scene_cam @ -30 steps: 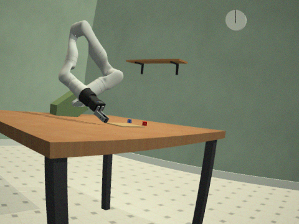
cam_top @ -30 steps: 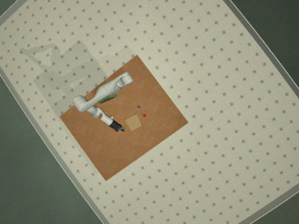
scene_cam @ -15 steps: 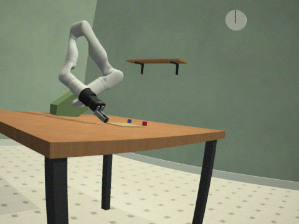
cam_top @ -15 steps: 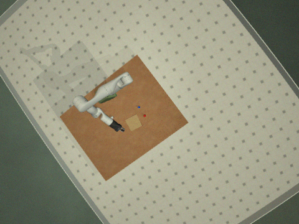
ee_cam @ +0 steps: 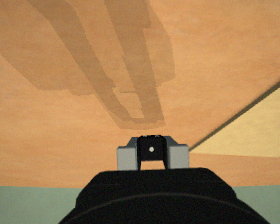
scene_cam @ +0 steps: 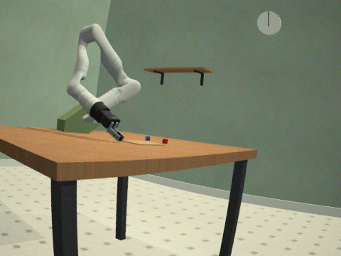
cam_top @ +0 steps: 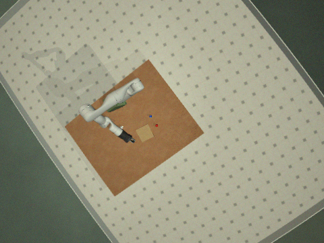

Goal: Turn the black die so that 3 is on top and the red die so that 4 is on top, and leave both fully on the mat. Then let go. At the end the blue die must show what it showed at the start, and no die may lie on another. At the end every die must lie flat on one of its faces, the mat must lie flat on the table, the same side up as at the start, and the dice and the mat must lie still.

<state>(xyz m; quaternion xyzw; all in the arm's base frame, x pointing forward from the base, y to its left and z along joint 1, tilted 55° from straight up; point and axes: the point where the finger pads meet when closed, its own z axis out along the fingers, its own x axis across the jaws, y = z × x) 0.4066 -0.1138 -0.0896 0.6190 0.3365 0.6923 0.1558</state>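
My gripper is shut on the black die, which shows one white pip toward the wrist camera between the grey fingers. In the overhead view the gripper hangs just left of the tan mat, low over the wooden table. In the side view the fingertips are close above the table beside the mat's near edge. The red die sits on the table just off the mat's right corner, also in the side view. The blue die lies on the table beyond the mat, also in the side view.
The arm's green base block stands at the back left of the table. A corner of the mat shows at the right of the wrist view. A wall shelf hangs far behind.
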